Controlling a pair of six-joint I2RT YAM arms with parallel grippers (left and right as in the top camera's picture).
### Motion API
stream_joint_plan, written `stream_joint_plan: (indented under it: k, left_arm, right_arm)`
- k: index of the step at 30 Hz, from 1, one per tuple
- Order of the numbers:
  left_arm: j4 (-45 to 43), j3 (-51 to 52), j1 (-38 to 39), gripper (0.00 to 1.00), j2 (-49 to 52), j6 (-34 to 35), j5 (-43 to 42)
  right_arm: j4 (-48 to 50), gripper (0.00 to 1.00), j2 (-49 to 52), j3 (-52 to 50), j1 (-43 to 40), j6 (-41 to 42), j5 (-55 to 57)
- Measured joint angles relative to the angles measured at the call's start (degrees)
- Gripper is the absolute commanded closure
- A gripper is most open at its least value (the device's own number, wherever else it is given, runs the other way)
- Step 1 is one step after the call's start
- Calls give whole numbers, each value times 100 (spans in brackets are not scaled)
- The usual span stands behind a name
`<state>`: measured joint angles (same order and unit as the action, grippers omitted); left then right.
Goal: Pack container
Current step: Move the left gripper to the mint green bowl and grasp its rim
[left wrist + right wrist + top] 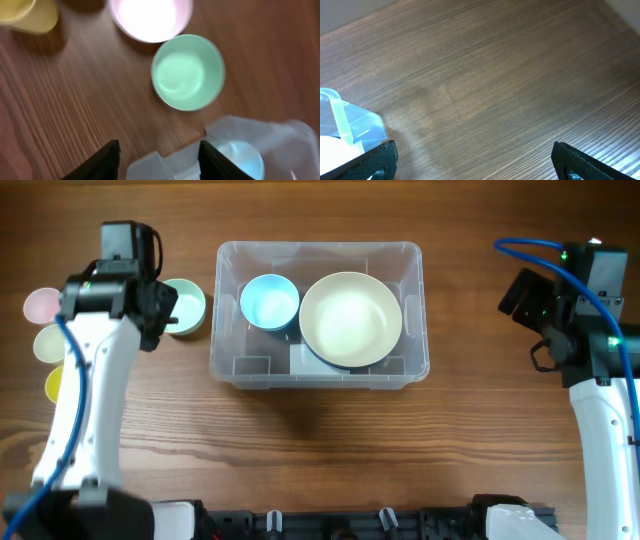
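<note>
Overhead looks straight down on the whole table [320, 450]; both wrist cameras hang close, angled down, each catching a corner of the container [260, 132].

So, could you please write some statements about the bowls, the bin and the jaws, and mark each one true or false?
1. The blue bowl is inside the bin. True.
2. The green bowl is inside the bin. False: it stands on the table, left of the bin.
3. The big cream bowl is in the bin. True.
4. The left jaws hold the green bowl. False: they are open and empty.
</note>
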<state>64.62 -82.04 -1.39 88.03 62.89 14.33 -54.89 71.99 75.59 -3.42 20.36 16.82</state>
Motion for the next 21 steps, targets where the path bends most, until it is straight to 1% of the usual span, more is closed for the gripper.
stream_joint_plan:
  k: [2,3,7,10,16,21]
  left_arm:
    - [55,0,-92,36,286,402,22]
    - [70,0,-140,34,393,529,24]
    - [72,0,-433,34,820,1202,-9]
    - [61,0,-636,38,1021,1547,-70]
    - [-114,0,-811,44,1298,1836,-120]
    - [-264,0,-859,43,1611,2081,-256]
  right_arm:
    - [0,0,0,0,0,0,0]
    - [0,1,0,0,0,0,0]
    - [0,0,0,0,0,0,0]
    - [0,0,0,0,0,0,0]
    - [0,0,0,0,0,0,0]
    - [0,0,0,0,0,0,0]
